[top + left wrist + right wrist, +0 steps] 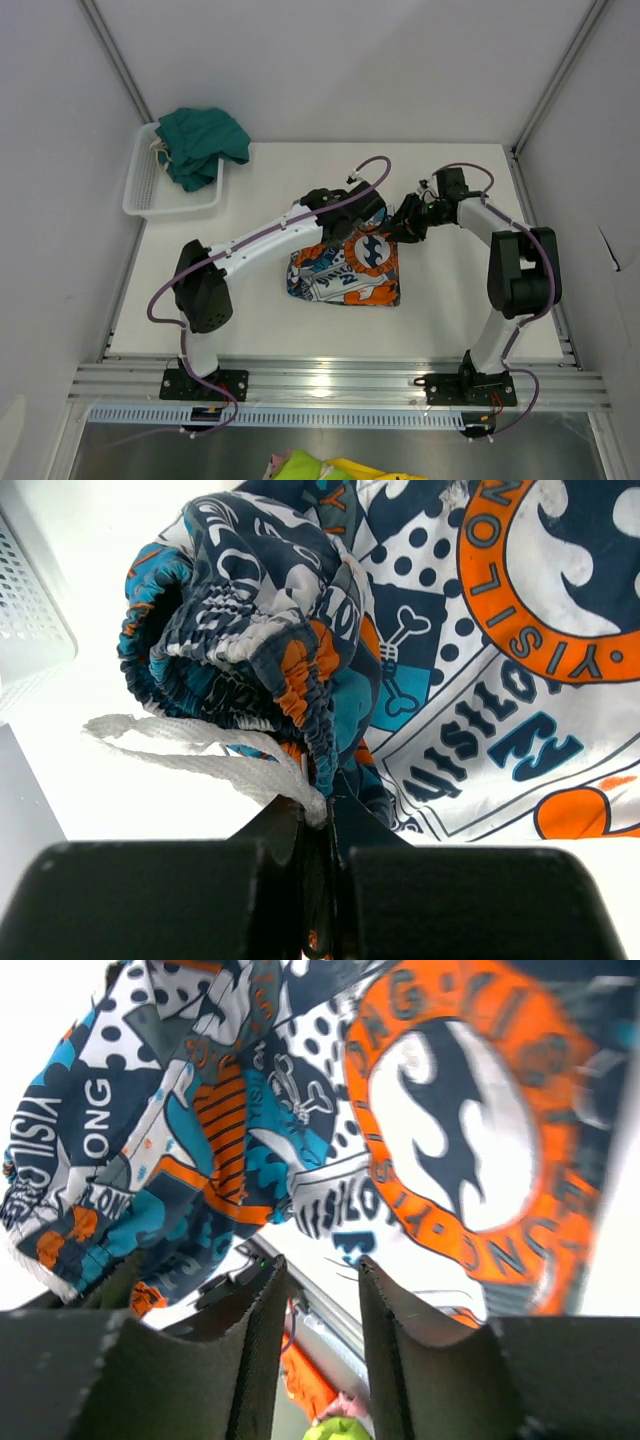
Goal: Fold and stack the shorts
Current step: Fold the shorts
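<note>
I hold my left pincer clamped on the printed shorts at the waistband, white drawstring alongside. My right pincer is part-open and empty, facing them. The orange ring reads "YISILON". Far beyond the left pincer, green shorts lie in the basket.

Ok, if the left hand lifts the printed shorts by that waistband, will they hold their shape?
Probably not: the printed shorts look thin and floppy, bunching in soft gathers at the waistband pinched by the left hand. They would likely drape and unfold. The loose drawstring may dangle and snag.
</note>
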`<state>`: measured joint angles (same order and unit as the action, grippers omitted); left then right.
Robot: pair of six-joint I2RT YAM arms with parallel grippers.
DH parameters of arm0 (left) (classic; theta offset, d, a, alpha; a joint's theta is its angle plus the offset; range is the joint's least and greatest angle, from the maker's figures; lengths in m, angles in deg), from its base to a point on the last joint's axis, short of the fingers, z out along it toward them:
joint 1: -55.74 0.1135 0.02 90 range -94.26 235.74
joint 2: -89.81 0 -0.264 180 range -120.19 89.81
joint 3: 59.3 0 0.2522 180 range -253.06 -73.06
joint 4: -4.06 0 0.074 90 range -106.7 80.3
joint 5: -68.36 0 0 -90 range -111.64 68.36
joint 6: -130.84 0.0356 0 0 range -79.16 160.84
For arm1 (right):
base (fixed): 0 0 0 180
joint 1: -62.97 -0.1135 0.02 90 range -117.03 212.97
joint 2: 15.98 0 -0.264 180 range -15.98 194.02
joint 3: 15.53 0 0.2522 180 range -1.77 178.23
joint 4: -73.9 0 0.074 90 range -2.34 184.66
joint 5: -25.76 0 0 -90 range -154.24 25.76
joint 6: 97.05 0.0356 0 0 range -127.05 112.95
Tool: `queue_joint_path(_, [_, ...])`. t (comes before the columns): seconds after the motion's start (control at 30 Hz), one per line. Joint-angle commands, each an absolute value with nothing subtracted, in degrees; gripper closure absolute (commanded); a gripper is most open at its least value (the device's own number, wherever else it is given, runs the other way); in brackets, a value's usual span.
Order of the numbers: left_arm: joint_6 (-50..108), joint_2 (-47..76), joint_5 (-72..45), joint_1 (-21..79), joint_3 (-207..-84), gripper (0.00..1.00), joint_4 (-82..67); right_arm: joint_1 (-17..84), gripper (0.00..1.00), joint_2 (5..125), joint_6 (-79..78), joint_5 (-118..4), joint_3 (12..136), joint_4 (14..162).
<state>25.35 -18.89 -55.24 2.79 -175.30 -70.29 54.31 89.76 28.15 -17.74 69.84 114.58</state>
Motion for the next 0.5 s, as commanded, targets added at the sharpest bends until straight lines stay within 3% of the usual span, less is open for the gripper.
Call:
queue_joint_path(0.0, [25.3, -19.2, -57.1, 2.9, -178.3, 1.00, -69.9, 54.8, 0.61, 85.9, 24.3, -19.2, 68.1, 116.0])
queue_joint_path(0.2, [24.1, -22.3, -57.8, 1.8, -181.8, 1.00, -70.1, 55.5, 0.57, 85.9, 23.7, -21.5, 68.5, 116.1])
queue_joint_path(0.47, [23.5, -26.7, -58.9, 0.7, -185.0, 1.00, -72.0, 55.9, 0.58, 87.8, 19.4, -36.7, 67.7, 121.0])
